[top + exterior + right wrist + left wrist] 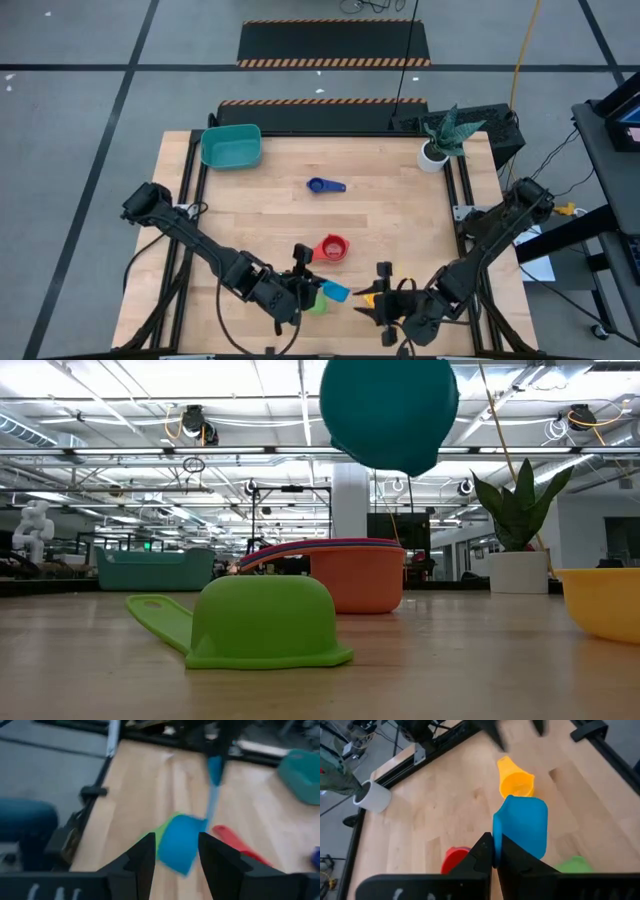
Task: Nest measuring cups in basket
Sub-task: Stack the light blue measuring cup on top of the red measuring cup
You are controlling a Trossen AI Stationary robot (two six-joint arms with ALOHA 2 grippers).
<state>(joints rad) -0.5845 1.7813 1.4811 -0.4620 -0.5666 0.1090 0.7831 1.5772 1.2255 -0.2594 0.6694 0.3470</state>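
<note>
While your left gripper [493, 851] pinches the light blue plastic measuring cup [521, 826] aloft near-centre for nesting, right gripper [175, 851] stands open nearby; teal plastic basket [232, 146] waits far-left.

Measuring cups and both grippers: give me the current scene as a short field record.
left gripper: shut on the handle of the light blue cup, held off the table near the front edge
right gripper: open, nothing between its fingers, facing the light blue cup
green cup: upside down on the table, under the light blue cup
yellow cup: on the table by the right gripper
red cup: on the table, mid front
dark blue cup: alone, mid table
basket: back left corner, no cups seen inside
</note>
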